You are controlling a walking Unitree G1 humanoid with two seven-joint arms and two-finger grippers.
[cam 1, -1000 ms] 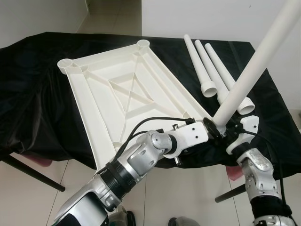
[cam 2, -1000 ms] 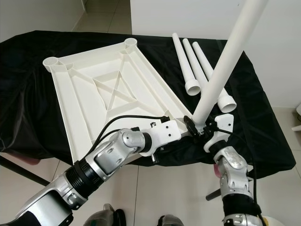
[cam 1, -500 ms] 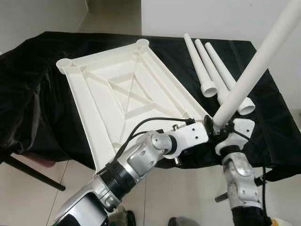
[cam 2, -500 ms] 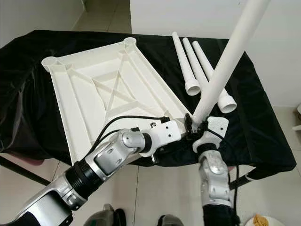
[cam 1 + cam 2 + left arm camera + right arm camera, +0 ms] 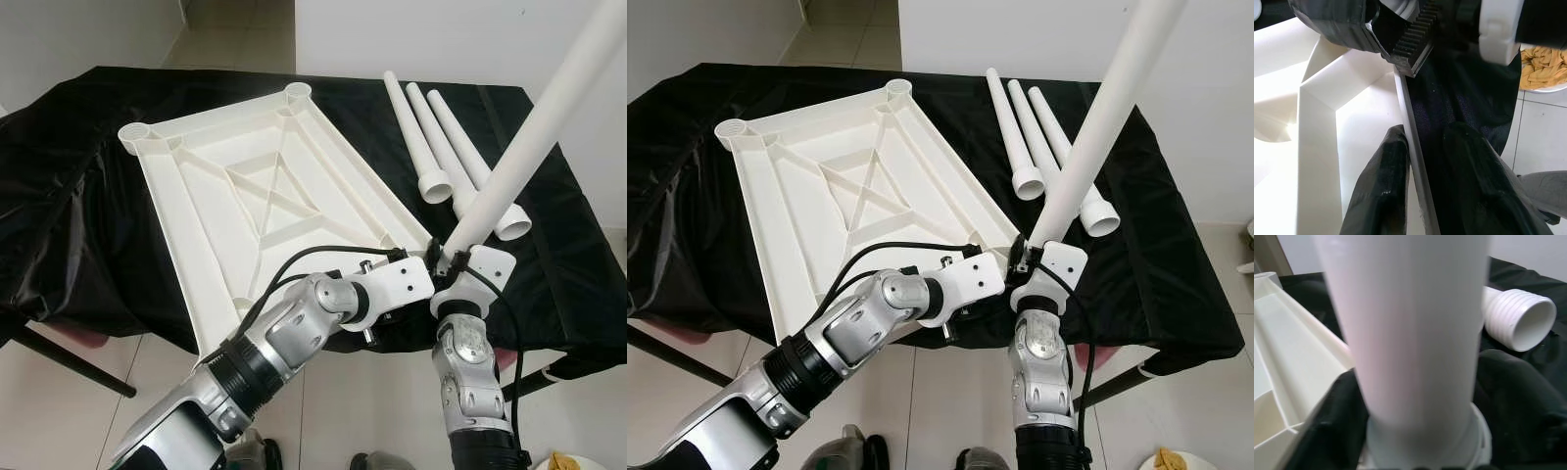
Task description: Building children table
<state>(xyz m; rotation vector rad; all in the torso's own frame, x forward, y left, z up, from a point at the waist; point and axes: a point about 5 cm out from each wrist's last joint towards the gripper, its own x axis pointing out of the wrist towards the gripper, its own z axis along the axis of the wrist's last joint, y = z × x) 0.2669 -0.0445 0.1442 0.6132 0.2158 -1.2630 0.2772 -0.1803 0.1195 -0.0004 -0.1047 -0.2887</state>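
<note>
The white plastic tabletop (image 5: 265, 186) lies upside down on the black-draped table. Its near right corner rim (image 5: 1409, 147) sits between the black fingers of my left gripper (image 5: 1425, 133), which is shut on it. A long white leg (image 5: 529, 147) stands tilted up and to the right from that corner socket. My right gripper (image 5: 449, 260) is shut around the leg's lower end, a black finger (image 5: 1511, 382) on each side of the tube (image 5: 1415, 333). The socket itself is hidden behind both wrists.
Three more white legs (image 5: 441, 137) lie side by side at the table's back right, threaded ends (image 5: 1520, 318) toward me. The black cloth (image 5: 78, 196) hangs over the table edges. Table struts (image 5: 69, 362) stand on the tiled floor below. An orange rag (image 5: 1542, 68) lies in a white round dish on the floor.
My right forearm has swung in from the right and now stands nearly upright under the leg's base. The leg's foot has shifted slightly toward the corner. The left gripper keeps its hold.
</note>
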